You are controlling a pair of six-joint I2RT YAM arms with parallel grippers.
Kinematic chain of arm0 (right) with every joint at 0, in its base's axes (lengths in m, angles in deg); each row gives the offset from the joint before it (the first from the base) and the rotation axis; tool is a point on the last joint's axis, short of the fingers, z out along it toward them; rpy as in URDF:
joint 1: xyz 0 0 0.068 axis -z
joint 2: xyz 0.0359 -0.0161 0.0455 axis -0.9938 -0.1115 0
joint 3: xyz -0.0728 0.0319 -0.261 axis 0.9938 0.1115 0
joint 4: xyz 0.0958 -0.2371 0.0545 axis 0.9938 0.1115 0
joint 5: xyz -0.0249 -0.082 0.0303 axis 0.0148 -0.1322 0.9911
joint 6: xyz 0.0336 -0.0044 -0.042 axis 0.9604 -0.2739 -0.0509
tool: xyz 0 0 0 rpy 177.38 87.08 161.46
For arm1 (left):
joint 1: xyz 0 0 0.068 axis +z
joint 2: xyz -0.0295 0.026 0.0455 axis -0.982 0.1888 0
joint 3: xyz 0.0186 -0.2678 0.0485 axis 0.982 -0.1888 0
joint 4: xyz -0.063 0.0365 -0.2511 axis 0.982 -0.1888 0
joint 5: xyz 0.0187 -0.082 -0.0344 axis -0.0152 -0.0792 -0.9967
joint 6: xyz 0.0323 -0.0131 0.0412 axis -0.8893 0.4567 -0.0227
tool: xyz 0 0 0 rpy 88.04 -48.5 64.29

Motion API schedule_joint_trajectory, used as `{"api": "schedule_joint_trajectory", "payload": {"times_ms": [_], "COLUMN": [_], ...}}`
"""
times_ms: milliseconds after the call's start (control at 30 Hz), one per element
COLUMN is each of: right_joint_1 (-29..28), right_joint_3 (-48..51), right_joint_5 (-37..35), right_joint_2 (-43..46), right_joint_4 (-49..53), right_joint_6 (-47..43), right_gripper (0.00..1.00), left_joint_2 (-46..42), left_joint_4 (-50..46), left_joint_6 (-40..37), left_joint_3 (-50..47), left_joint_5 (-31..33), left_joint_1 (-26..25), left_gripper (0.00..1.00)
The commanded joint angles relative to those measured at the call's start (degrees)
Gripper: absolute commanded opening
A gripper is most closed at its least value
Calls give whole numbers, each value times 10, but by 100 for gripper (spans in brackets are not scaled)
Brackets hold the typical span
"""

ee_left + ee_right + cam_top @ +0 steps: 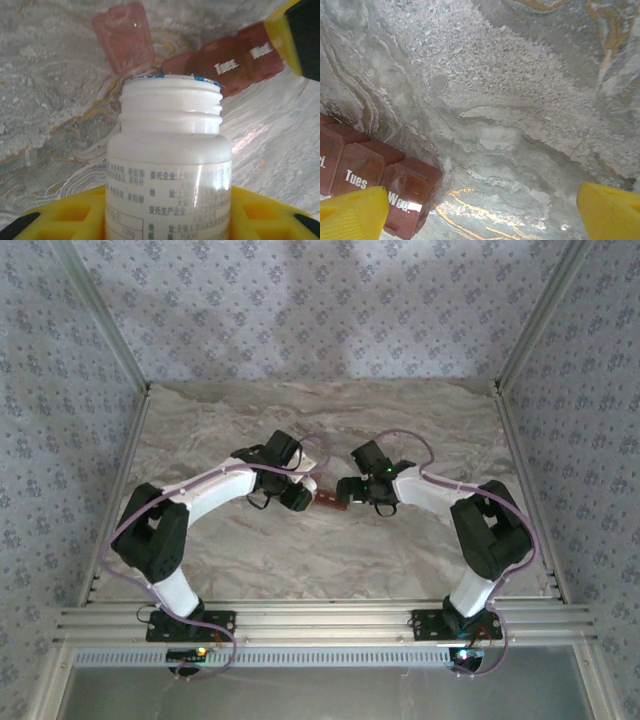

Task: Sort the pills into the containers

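Two arms mid-table, containers between, edges distant

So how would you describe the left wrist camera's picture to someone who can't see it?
An uncapped white pill bottle stands in the foreground, gripped between the left gripper's yellow fingers. Behind it on the marble table lies a red-brown pill strip labelled Tues and Wed, one lid flipped open.

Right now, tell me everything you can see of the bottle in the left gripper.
The bottle is white plastic, cylindrical, with a threaded neck and no cap. Torn foil with blue print rings the open mouth. A glossy label of small printed text wraps the body. It is clamped between the yellow fingers of the left gripper, mouth pointing away from the wrist camera toward the red-brown pill strip. Its contents are hidden.
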Motion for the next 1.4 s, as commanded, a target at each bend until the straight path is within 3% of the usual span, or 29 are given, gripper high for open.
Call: {"api": "schedule_joint_trajectory", "payload": {"times_ms": [0,500,833,1367], "right_joint_1": [6,42,66,121], "right_joint_3": [-19,-25,-41,-80], "right_joint_5": [-3,-2,-4,5], "right_joint_2": [24,76,93,103], "right_joint_4": [29,55,85,132], "right_joint_6": [-1,-8,-21,-44], "right_gripper": [98,98,98,99], "left_joint_2": [-27,-131,-193,-171], "left_joint_4": [61,246,480,758], "left_joint_6": [1,11,20,7], "left_joint_3": [-15,-113,-195,-208], "left_joint_5": [-27,-39,-8,17], "left_joint_1": [6,9,10,10], "left_gripper": [0,0,0,0]}}
